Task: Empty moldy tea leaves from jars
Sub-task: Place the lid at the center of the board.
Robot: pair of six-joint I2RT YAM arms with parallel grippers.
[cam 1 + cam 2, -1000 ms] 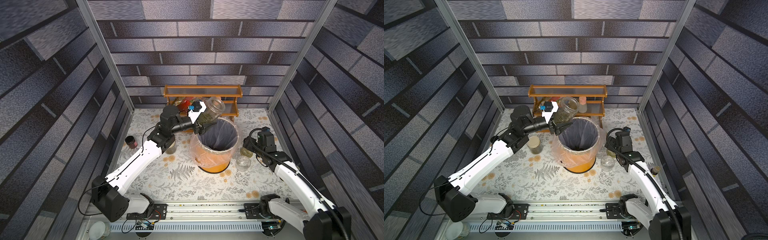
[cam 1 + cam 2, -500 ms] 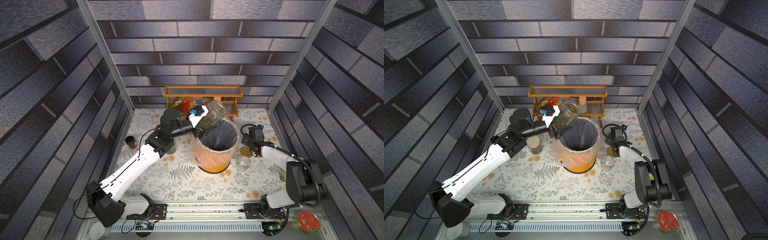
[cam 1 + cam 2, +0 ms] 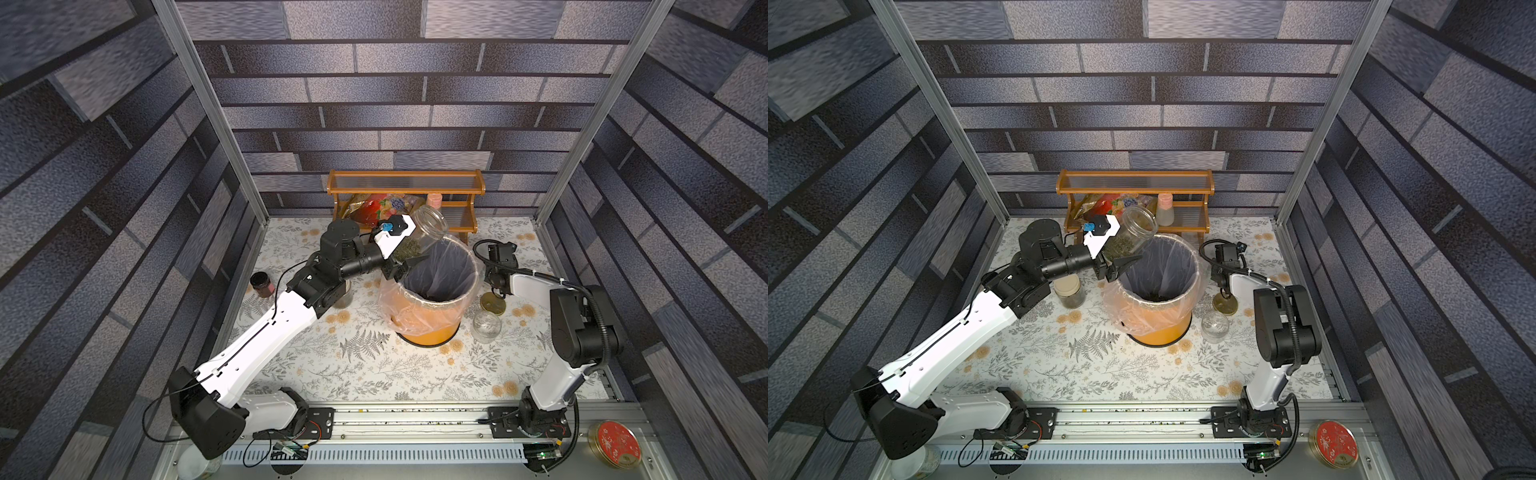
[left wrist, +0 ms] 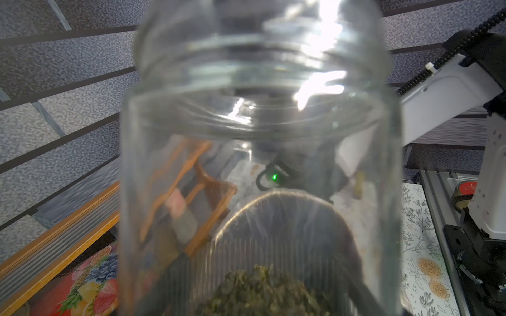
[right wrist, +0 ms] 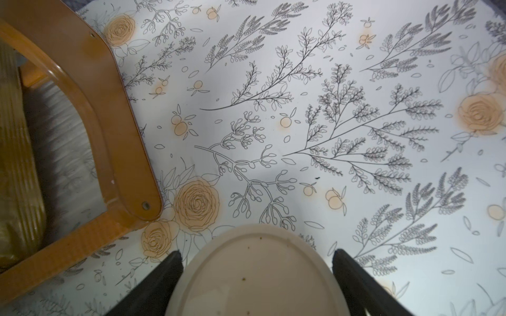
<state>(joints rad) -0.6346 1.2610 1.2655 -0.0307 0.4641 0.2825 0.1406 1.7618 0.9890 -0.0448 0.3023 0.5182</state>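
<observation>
Harsh glare on blurred glass jar (image 4: 260, 136)

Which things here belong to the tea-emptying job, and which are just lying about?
Job: held jar, tea leaves, orange bin, empty jar, cream lid, lidded jar.
Lying about: dark jar, wooden rack, snack packet, red tin.

1. The left arm (image 3: 266, 332) stretches out almost straight on a diagonal from its base, with the wrist about level.
2. The left gripper (image 3: 409, 251) is rolled onto its side, jaws clamped on a tilted jar (image 3: 430, 226).
3. The right arm (image 3: 577, 332) is folded sharply at the elbow, and its wrist bends downward.
4. The right gripper (image 5: 257, 255) points down. Its 2 fingers (image 5: 164, 273) are parted, each pressed against the rim of the lid (image 5: 254, 284) between them.
</observation>
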